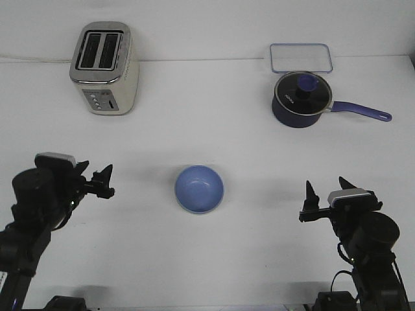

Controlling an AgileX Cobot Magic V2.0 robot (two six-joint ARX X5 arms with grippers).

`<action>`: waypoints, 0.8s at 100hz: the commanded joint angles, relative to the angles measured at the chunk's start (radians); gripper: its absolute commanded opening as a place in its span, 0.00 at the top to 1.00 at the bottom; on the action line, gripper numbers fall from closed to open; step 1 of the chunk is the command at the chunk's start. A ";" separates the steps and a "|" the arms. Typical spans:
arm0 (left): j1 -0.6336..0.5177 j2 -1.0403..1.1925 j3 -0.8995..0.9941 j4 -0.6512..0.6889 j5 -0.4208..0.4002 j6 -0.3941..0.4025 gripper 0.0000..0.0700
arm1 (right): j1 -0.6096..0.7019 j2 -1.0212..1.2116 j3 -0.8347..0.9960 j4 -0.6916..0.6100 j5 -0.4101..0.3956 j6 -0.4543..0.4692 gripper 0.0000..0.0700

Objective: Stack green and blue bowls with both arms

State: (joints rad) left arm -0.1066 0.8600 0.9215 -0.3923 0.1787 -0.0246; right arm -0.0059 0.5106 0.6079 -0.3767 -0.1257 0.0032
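Observation:
The light blue bowl (199, 188) stands upright on the white table (207, 136) at the centre front. A thin pale edge shows along its lower rim; I cannot tell whether that is the green bowl beneath it. No separate green bowl is in view. My left gripper (107, 180) is open and empty, to the left of the bowl and apart from it. My right gripper (326, 189) is open and empty, to the right of the bowl and apart from it.
A cream and silver toaster (104, 68) stands at the back left. A dark navy saucepan (299, 99) with a lid and a long handle pointing right stands at the back right. A clear rectangular lid (301, 57) lies behind it.

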 commanded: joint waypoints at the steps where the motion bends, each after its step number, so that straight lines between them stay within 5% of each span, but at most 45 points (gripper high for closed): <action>1: 0.002 -0.060 -0.098 0.081 -0.004 0.002 0.39 | 0.001 0.000 0.003 0.009 0.003 -0.007 0.21; 27: 0.002 -0.269 -0.386 0.265 -0.023 -0.013 0.39 | 0.001 0.000 0.003 0.009 0.003 -0.007 0.21; 70: 0.002 -0.293 -0.394 0.290 -0.025 -0.021 0.40 | 0.001 0.000 0.003 0.010 0.003 -0.007 0.21; 80: 0.002 -0.293 -0.394 0.289 -0.025 -0.021 0.40 | 0.001 0.000 0.003 0.010 0.003 -0.007 0.30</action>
State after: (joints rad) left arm -0.1066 0.5632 0.5152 -0.1127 0.1558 -0.0433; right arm -0.0059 0.5106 0.6079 -0.3763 -0.1257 0.0032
